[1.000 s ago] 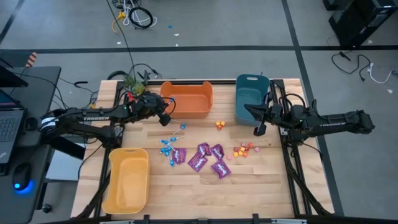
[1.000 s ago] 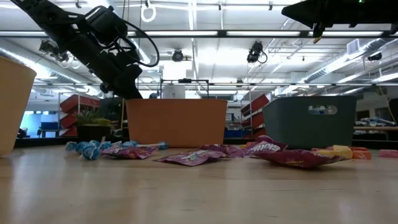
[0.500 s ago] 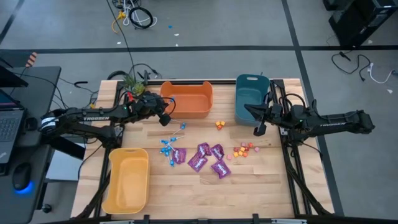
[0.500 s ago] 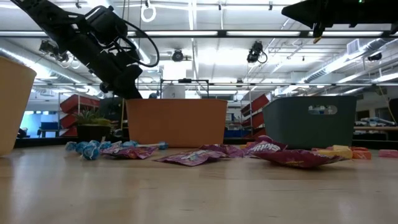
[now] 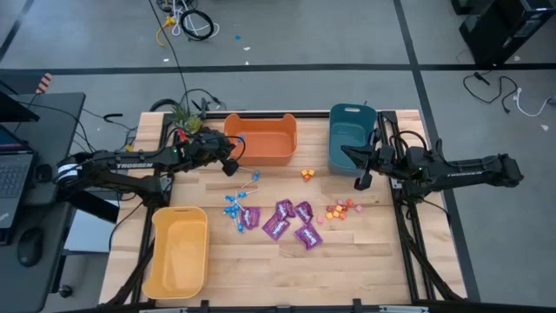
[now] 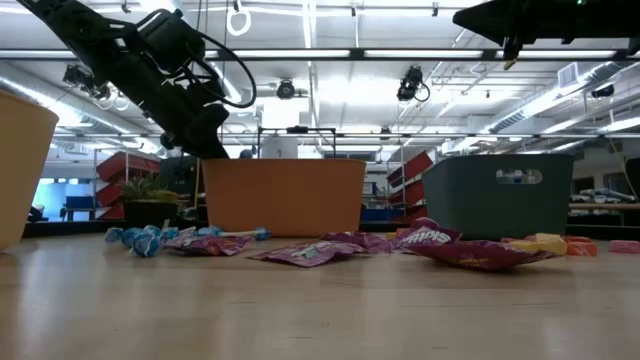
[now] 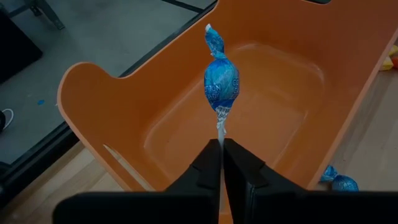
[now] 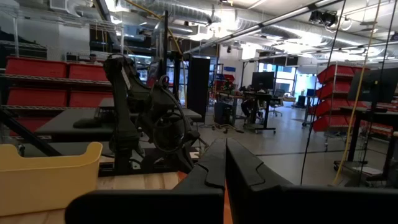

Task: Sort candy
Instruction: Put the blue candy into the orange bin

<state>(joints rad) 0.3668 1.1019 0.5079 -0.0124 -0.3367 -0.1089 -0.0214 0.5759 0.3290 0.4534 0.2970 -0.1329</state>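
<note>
One blue lollipop point(image 7: 221, 84) is clenched by its stick in the left end effector point(image 7: 221, 152), and the left wrist view reveals it, held above the orange bin point(image 7: 273, 93). From the high view the left end effector point(image 5: 230, 165) is seen just beside that bin's point(image 5: 261, 139) left end, and the sweet itself can be made out. The remaining candy is spread across the bench point(image 5: 347, 261): blue lollipops point(image 5: 233, 207), purple packets point(image 5: 291, 222) and small orange pieces point(image 5: 340, 209). The right end effector point(image 5: 360, 182) is held high over the teal bin point(image 5: 350, 135), its fingers pressed together on nothing, as the right wrist view shows. The yellow bin point(image 5: 178, 252) is seen at the front left.
</note>
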